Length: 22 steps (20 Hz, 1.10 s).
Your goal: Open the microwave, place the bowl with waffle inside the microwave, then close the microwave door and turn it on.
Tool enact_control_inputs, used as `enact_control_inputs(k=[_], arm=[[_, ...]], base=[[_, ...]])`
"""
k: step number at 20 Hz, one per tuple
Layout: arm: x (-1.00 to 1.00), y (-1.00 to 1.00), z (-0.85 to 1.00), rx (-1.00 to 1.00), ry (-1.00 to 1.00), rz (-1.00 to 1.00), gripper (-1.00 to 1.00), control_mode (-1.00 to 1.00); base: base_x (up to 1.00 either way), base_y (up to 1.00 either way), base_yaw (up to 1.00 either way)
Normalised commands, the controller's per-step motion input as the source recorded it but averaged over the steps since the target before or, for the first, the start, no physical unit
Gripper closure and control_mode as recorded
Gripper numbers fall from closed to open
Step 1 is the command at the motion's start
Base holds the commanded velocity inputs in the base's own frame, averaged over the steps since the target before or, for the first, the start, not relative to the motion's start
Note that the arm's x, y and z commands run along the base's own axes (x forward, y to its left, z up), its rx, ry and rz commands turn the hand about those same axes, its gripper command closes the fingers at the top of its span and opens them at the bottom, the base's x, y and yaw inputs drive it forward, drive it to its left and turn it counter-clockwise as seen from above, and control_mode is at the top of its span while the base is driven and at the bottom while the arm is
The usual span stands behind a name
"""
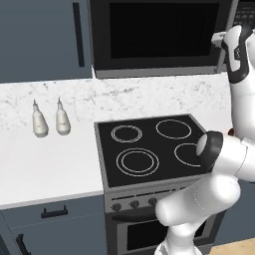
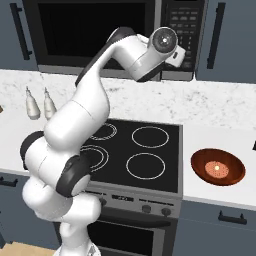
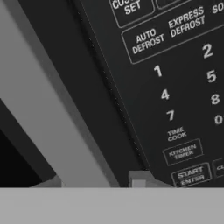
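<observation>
Microwave door (image 1: pixel 164 35) shut, gripper (image 3: pixel 98 183) straddling its grey handle (image 3: pixel 48 113)

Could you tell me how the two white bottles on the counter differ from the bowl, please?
The two white bottles stand upright and narrow to a pointed top; the bowl is shallow, round and wide. The bottles are white, the bowl reddish-brown. The bottles stand left of the stove, the bowl right of it, holding the waffle. Both rest on the white counter.

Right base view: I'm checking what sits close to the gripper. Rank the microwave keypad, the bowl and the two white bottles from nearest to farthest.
1. Microwave keypad, right at the gripper.
2. Bowl, lower right on the counter.
3. White bottles, far left by the wall.
</observation>
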Motion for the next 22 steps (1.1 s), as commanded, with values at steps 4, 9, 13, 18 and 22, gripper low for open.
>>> enact_control_inputs(k=[4, 9, 13, 18, 22], arm=[[-1.00, -0.29, 0.00, 0.00, 0.02, -0.32, 1.00, -1.00], [-1.00, -0.29, 0.00, -0.07, 0.03, -0.36, 1.00, -1.00], [-1.00, -0.22, 0.00, -0.12, 0.00, -0.34, 1.00, -1.00], [-1.00, -0.26, 0.00, -0.13, -0.03, -0.26, 1.00, -1.00], [-1.00, -0.31, 0.00, -0.14, -0.06, -0.19, 1.00, -1.00]], base=[[0.00, 0.00, 0.00], [0.00, 0.00, 0.00], [0.00, 0.00, 0.00], [0.00, 0.00, 0.00], [0.00, 0.00, 0.00]])
